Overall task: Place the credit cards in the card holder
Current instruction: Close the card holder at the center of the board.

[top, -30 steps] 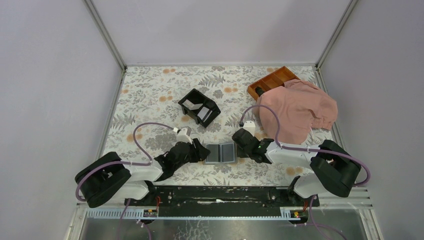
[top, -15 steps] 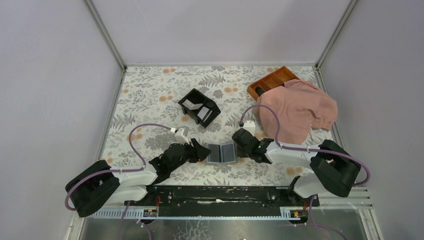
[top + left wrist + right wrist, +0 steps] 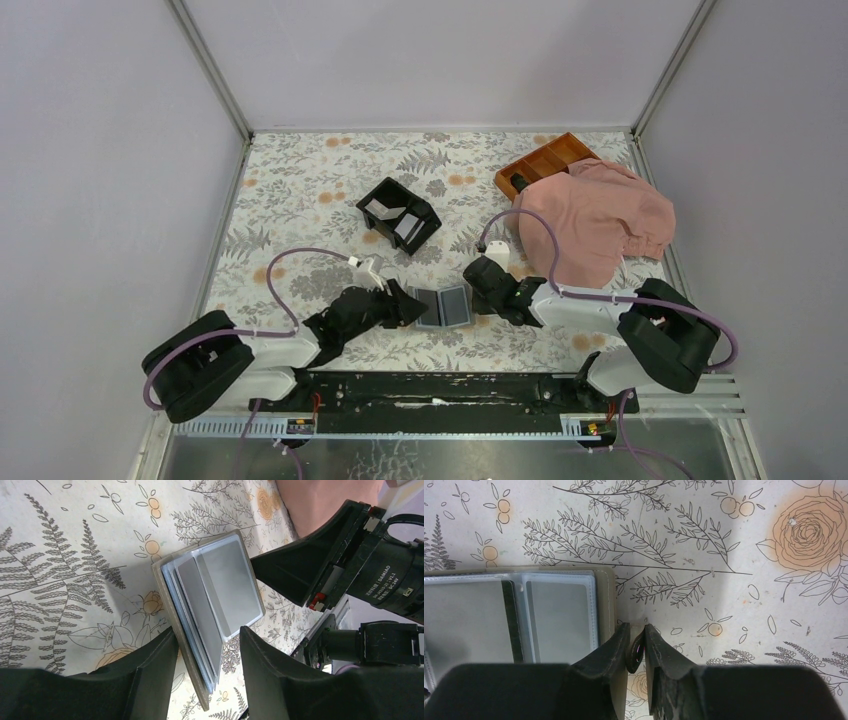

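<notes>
Now, card holder (image 3: 447,306): one, lying open on the table cover between the two grippers. Its right half lies flat and its left half is tilted up off the surface.
sleeves (image 3: 559,612): clear leaves inside the card holder with grey panels. The right wrist view shows two panels side by side with a dark strip between them. Whether cards sit inside them cannot be told.
left gripper (image 3: 207,632): one, at the card holder's left edge. Its jaws are about half open, and the edge of the raised leaves stands in the gap between its two fingers (image 3: 150,665).
right gripper (image 3: 636,630): one, just beside the card holder's right edge. Its fingertips are nearly together with a thin gap, and a small dark curved bit shows in that gap. Whether they pinch anything cannot be told.
credit cards (image 3: 379,207): two pale ones show, well apart from the card holder, one in each compartment of the black box.
black box (image 3: 428,213): one, with two compartments, beyond the card holder and a little to its left, well apart from it.
orange-brown tray (image 3: 548,158): one, divided, far beyond the card holder to its right, partly under the pink cloth.
pink cloth (image 3: 600,220): one, crumpled, beyond the card holder to its right.
table cover (image 3: 300,180): one, floral, under the card holder and everything else.
</notes>
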